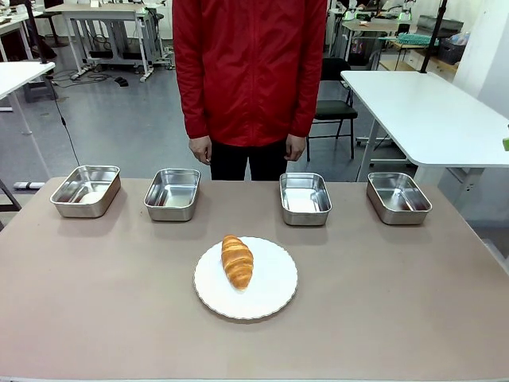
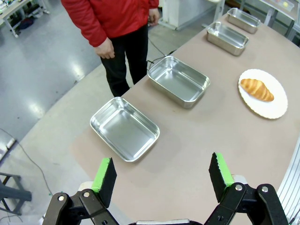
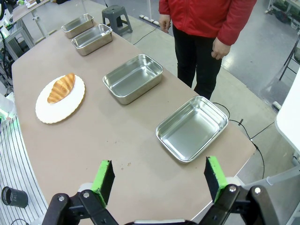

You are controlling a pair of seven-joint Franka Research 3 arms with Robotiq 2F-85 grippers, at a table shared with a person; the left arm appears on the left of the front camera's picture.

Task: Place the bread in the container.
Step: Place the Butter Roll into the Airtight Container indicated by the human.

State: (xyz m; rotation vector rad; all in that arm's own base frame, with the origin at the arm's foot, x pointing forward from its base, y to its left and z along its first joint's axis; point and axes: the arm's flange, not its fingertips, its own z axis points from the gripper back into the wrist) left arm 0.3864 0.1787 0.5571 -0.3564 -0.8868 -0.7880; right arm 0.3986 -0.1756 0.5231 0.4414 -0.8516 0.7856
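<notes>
- Four steel pans (image 1: 172, 193) stand in a row across the tabletop (image 1: 382, 302), and each shows a bare, shiny floor.
- The bread (image 1: 237, 261) is in none of them. It lies on a white plate (image 1: 270, 290), on the plate's left half, with its length running toward the person (image 1: 249, 72).
- The left hand (image 2: 163, 173) has its fingers wide apart and is clamped on nothing; its green pads (image 2: 105, 174) face each other above one end of the tabletop.
- Just ahead of the left hand sits one pan (image 2: 124, 128), with a second pan (image 2: 178, 80) beyond it and the last two farther still.
- From the left hand, the bread (image 2: 256, 89) is well apart, ahead and off to the picture's right, on the plate (image 2: 267, 107) beside the row.
- The right hand (image 3: 159, 178) also has its fingers spread, with nothing gripped.
- The pan closest to the right hand (image 3: 192, 128) lies just ahead of it, and the next pan (image 3: 133, 78) is farther on.
- From the right hand, the bread (image 3: 61, 88) is well apart, ahead and toward the picture's left, on the plate (image 3: 65, 107).
- The front view shows the row square-on, with the person in a red jacket standing at the far edge, behind the gap between the two middle pans, arms hanging.
- Each wrist view shows the row running away slantwise from its hand and looks down into the near pans.
</notes>
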